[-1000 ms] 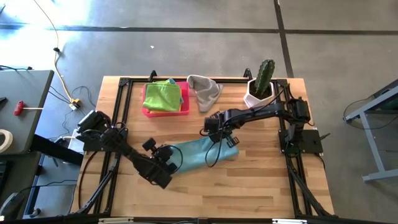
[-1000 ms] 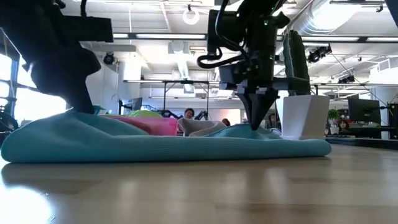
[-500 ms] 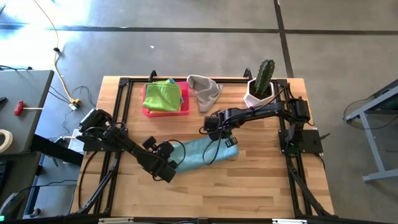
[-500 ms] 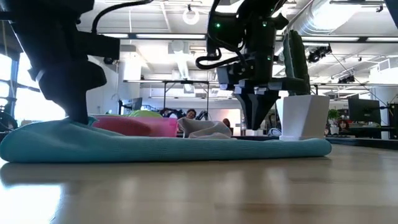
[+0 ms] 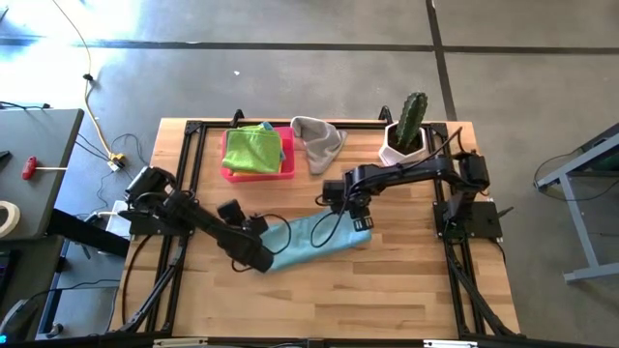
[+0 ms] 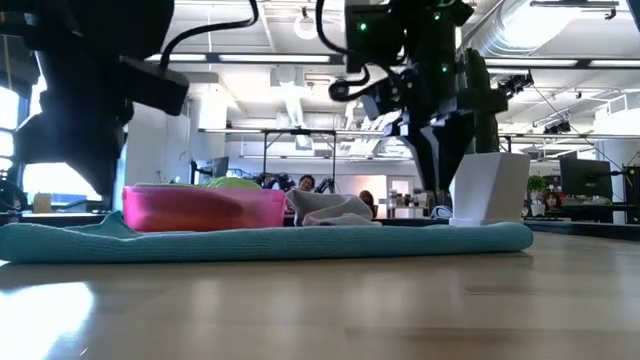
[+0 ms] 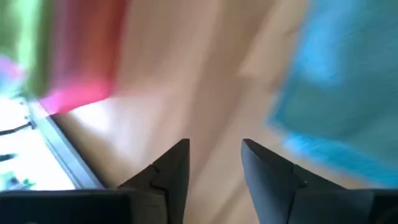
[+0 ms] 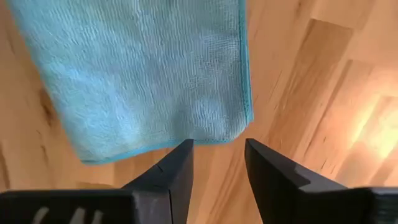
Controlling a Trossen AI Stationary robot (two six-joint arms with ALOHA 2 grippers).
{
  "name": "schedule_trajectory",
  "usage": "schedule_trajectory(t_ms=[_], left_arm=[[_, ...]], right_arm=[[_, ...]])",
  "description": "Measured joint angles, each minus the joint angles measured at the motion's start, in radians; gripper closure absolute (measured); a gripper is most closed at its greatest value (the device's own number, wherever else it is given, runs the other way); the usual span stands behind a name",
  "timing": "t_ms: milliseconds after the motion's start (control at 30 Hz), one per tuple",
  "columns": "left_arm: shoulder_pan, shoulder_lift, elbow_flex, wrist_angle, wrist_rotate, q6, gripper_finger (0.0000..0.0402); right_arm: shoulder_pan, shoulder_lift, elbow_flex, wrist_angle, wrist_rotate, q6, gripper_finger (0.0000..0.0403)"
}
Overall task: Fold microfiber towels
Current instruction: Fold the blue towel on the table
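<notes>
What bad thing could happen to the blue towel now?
Both grippers, left and right, are open and hold nothing, so the folded light blue microfiber towel lies loose on the wooden table and might spring open. The left arm sits right at its end, so moving off could snag and drag it.

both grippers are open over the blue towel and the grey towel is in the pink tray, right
Not quite. The grey towel lies on the table beside the pink tray, not in it; the tray holds green cloth. The high view shows this. The rest stands: left gripper and right gripper are open at the blue towel.
</notes>
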Motion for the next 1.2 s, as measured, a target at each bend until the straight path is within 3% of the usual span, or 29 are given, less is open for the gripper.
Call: schedule_trajectory(t_ms=[100, 233, 433, 567, 900, 1200], left_arm=[[0.015, -0.001, 0.018, -0.094, -0.01, -0.021, 0.0262], [-0.004, -0.011, 0.017, -0.086, -0.095, 0.015, 0.0267], [-0.08, -0.013, 0.017, 0.132, -0.112, 0.24, 0.0279], [-0.102, -0.013, 0.0, 0.28, -0.062, 0.323, 0.029], [-0.094, -0.013, -0.115, 0.473, 0.085, 0.295, 0.0364], [-0.105, -0.03, -0.219, 0.613, 0.137, 0.246, 0.0398]], right_arm=[[0.0, -0.04, -0.017, 0.014, -0.017, 0.039, 0.0265], [-0.018, -0.141, -0.117, 0.108, -0.102, 0.109, 0.0265], [-0.028, -0.33, -0.345, 0.367, -0.082, 0.371, 0.0265], [-0.024, -0.402, -0.46, 0.483, -0.082, 0.593, 0.0265], [-0.024, -0.419, -0.62, 0.568, -0.134, 0.899, 0.0265], [-0.025, -0.418, -0.701, 0.638, -0.168, 0.989, 0.0265]])
